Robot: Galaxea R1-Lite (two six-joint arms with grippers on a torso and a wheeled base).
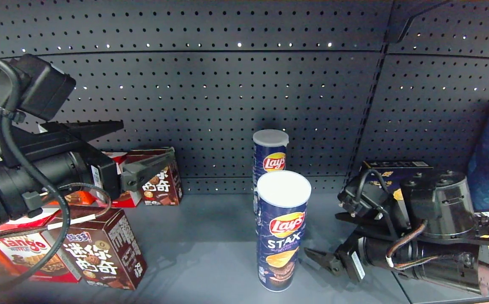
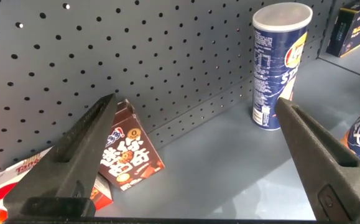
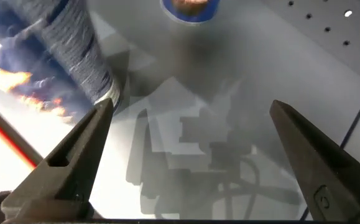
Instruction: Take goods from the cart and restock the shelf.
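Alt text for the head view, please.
Two tall dark-blue cylindrical crisp cans stand one behind the other on a grey shelf. The open left gripper is near brown cardboard snack boxes; the open right gripper is low beside the front can.

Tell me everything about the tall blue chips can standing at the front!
The front chips can is a tall round tube, dark blue, with a red-and-yellow logo and pictures of chips. A white lid closes its top. It stands upright on the grey shelf, right in front of a matching can; whether they touch is unclear. The right hand is open beside it, not touching.
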